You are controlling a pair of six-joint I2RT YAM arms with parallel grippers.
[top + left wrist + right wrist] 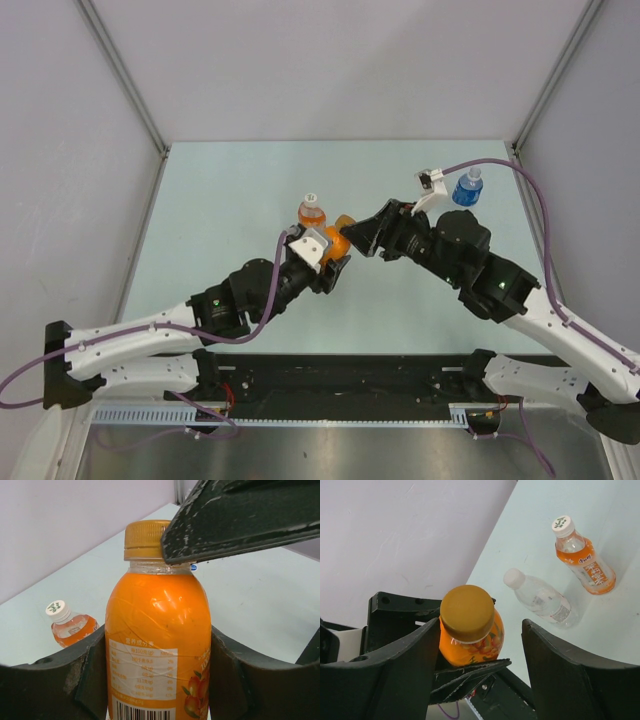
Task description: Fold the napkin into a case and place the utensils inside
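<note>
Left hand (157, 680) is pressed onto a juice bottle (157, 625), one finger on each side of the label, holding it upright off the bench (220, 200). This grip looks meant to brace the body so it can't spin.

Right hand (481, 630) comes in from the opposite side, meeting the left hand over the middle of the bench. Its fingers are spread and straddle the cap (467, 611). In the right wrist view the cap sits close to one finger with a clear gap to the other, so it is not clamped. In the left wrist view one right finger lies across the cap's edge. My read: this is the setup for a two-handed twist, body held and cap about to be gripped.

Other things:
- A tea bottle (312, 210) with a white cap stands just beyond the left hand.
- A clear bottle (540, 597) stands upright past the right hand's fingertips, near the tea bottle.
- A blue bottle (467, 187) stands behind the right hand, beside its wrist.

Task things: the napkin and utensils are not visible in any view, so I can't say where they are. Judging by that, folding hasn't begun, and what the hands are doing doesn't match the task line.

Risk: if the right hand closes off-centre, it could tip the bottle in the left hand's grip.
</note>
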